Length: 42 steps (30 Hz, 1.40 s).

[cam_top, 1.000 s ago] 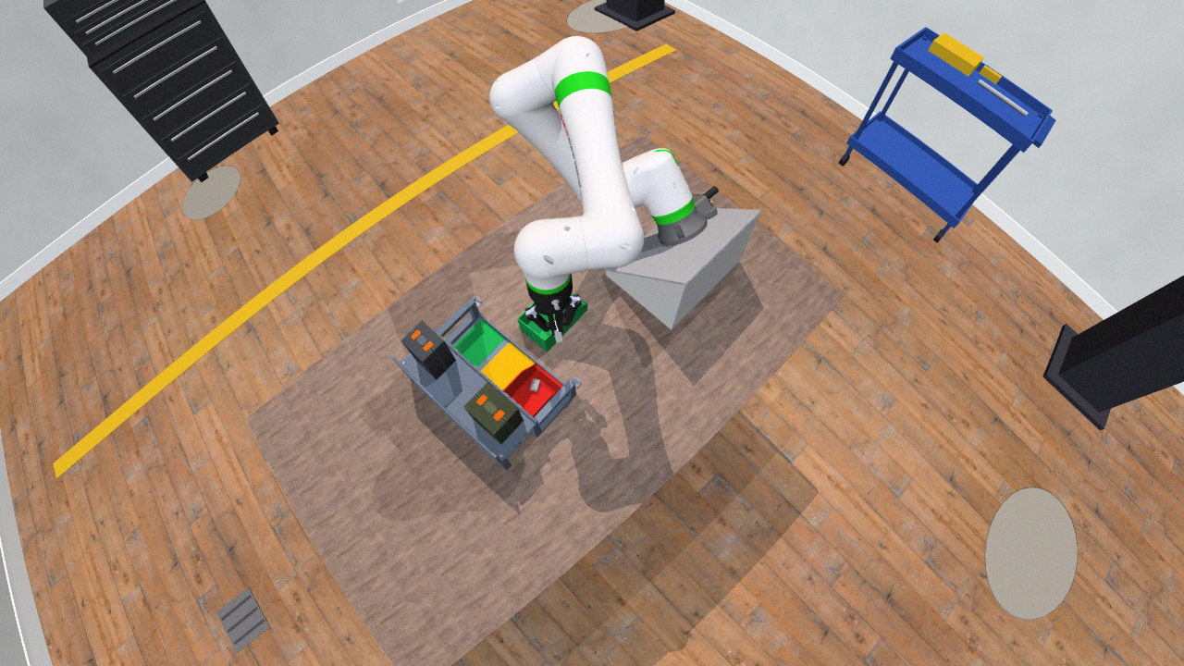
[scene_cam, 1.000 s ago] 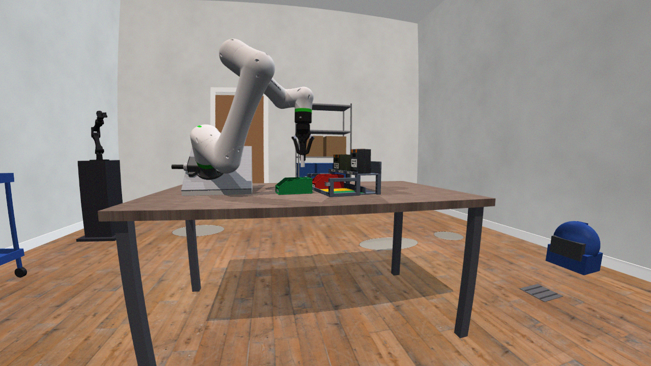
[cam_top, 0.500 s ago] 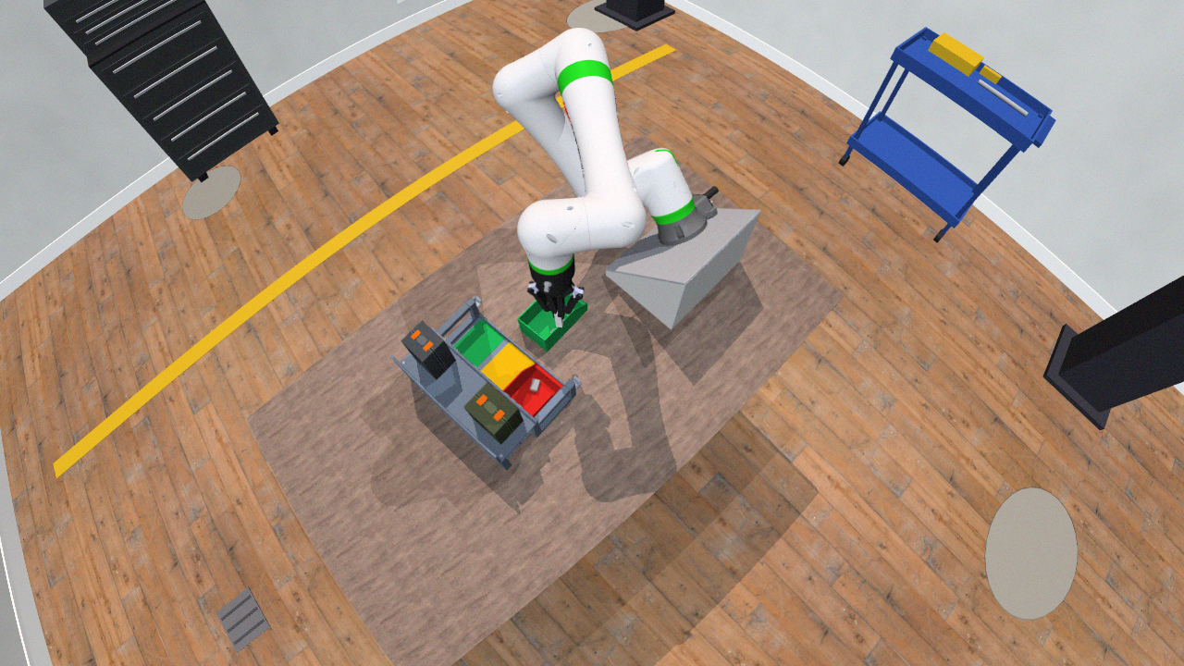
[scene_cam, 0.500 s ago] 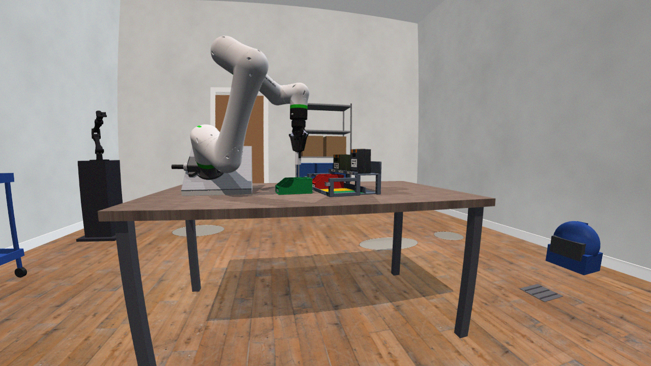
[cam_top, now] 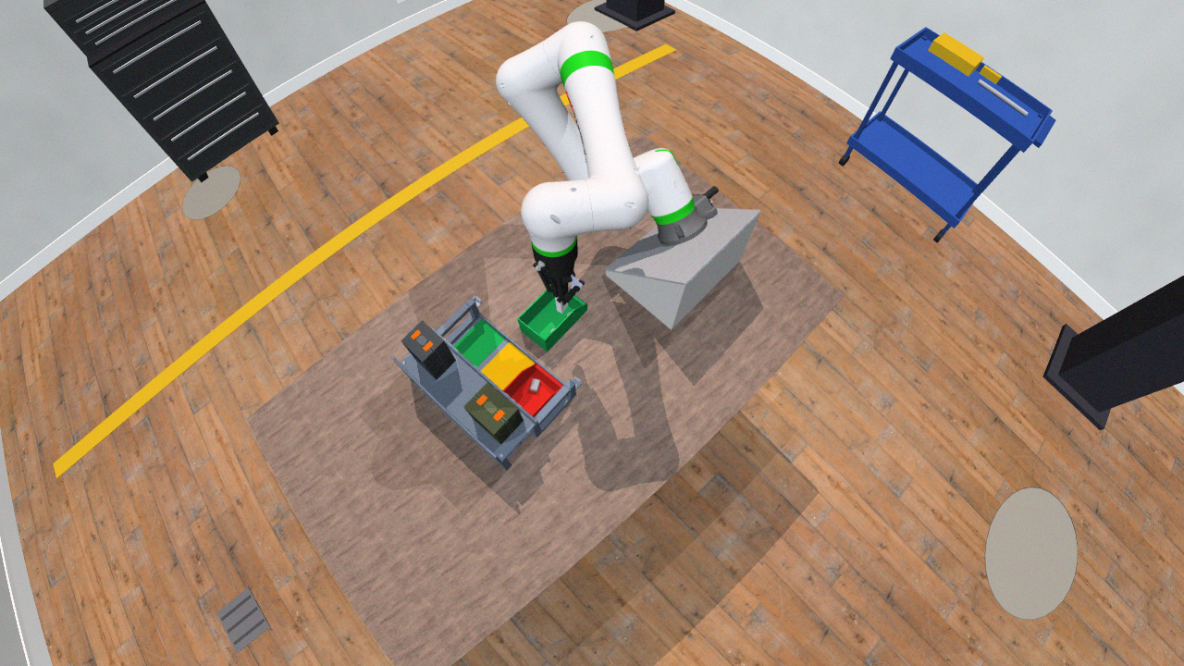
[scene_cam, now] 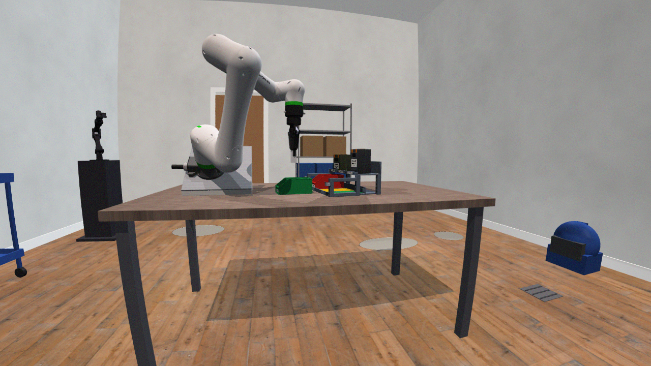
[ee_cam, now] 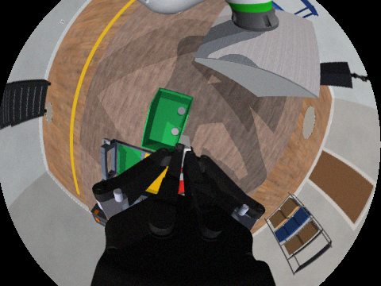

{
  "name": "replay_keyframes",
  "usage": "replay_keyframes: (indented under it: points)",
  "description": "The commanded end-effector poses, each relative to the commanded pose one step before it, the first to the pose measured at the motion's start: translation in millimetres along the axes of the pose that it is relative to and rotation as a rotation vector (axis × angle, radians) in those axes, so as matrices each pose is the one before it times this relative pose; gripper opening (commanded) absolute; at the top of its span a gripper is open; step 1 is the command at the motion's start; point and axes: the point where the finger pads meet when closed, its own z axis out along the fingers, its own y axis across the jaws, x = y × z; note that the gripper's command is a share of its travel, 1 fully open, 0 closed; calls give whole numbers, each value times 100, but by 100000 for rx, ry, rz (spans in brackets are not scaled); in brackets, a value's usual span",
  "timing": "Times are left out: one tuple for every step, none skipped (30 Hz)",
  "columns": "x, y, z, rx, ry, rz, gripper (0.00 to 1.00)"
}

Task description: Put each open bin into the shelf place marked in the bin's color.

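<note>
The green bin stands on the table just in front of the shelf. It holds two small grey parts. The red bin sits in the shelf's right-hand place with a grey part in it. The green-marked place and the yellow-marked place are bare. My gripper is shut on nothing. It hangs point down, well above about the middle of one of the green bin's long sides.
Two dark boxes stand on the shelf's upper board, behind the places. The robot's grey wedge pedestal is on the table close to the green bin, on the side away from the shelf.
</note>
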Motion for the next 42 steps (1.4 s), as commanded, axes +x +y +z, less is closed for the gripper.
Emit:
replay_keyframes:
  points:
    - [766,-319,-255,609,-716,11163,0]
    - [5,-3,-1,0,0,67,0]
    - [0,0,0,0,0,0,0]
    - [0,0,0,0,0,0,0]
    - [0,0,0,0,0,0,0]
    - [0,0,0,0,0,0,0]
    - [0,0,0,0,0,0,0]
    - [0,0,0,0,0,0,0]
    - [0,0,0,0,0,0,0]
    - [0,0,0,2,-3,6,15]
    - [0,0,0,1,-1,3,15]
    - [0,0,0,1,-1,2,15]
    - [0,0,0,0,0,1,15]
    - [0,0,0,0,0,0,15]
    - [0,0,0,0,0,0,15]
    - [0,0,0,0,0,-1,15]
    - [0,0,0,0,0,-1,15]
    - [0,0,0,0,0,-1,15]
    - [0,0,0,0,0,-1,15]
    - [0,0,0,0,0,-1,15]
    - [0,0,0,0,0,-1,15]
    - [0,0,0,0,0,-1,15]
    - [0,0,0,0,0,-1,15]
    - [0,0,0,0,0,0,15]
    - [0,0,0,0,0,0,15]
    - [0,0,0,0,0,0,15]
    - [0,0,0,0,0,0,15]
    - [0,0,0,0,0,0,15]
    - [0,0,0,0,0,0,15]
    - [0,0,0,0,0,0,15]
    - [0,0,0,0,0,0,15]
    - [0,0,0,0,0,0,15]
    - [0,0,0,0,0,0,15]
    - [0,0,0,0,0,0,15]
    - [0,0,0,0,0,0,15]
    - [0,0,0,0,0,0,15]
    - [0,0,0,0,0,0,15]
    - [0,0,0,0,0,0,15]
    - [0,0,0,0,0,0,15]
    - [0,0,0,0,0,0,15]
    - [0,0,0,0,0,0,15]
    - [0,0,0,0,0,0,15]
